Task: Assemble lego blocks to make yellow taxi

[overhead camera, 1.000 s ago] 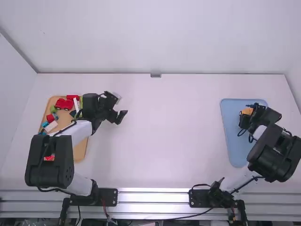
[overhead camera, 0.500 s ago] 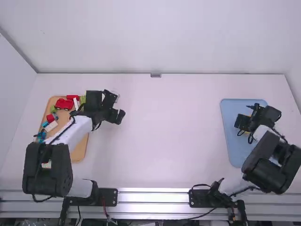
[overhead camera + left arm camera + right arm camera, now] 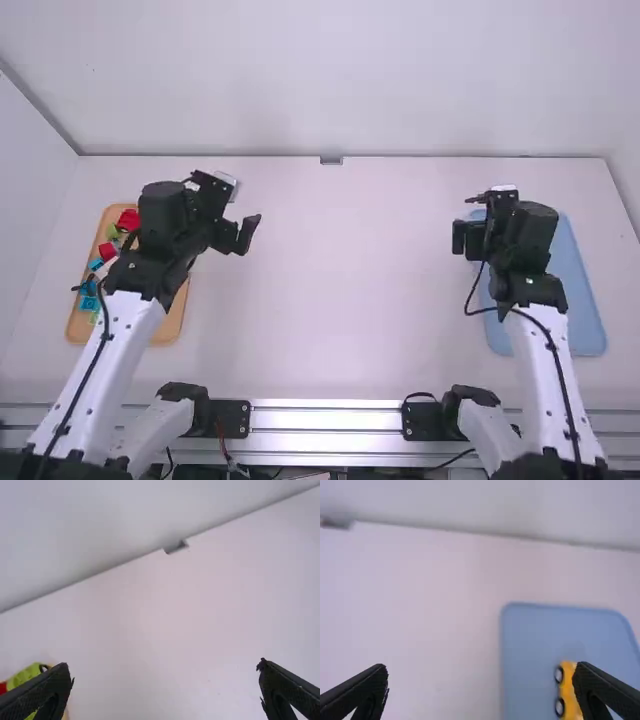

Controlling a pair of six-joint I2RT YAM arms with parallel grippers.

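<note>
A smooth white table (image 3: pixel 350 300) meets plain white walls (image 3: pixel 330 80) at the back and sides, with one small grey metal piece (image 3: pixel 331 160) at the back wall's foot, well apart from both hands. Two trays lie there: a tan rectangular one (image 3: pixel 171 322), left of the left gripper (image 3: pixel 238 210), and a blue one with rounded corners (image 3: pixel 582 300), right of the right gripper's (image 3: pixel 468 215) fingertips. Each gripper is spread wide, with nothing between its fingers. One yellow block vehicle (image 3: pixel 569 697) sits on the blue tray, partly behind a right finger; two wheels show. Red, green, blue and white plastic blocks (image 3: pixel 108 250) lie in the tan tray, too covered to count.
</note>
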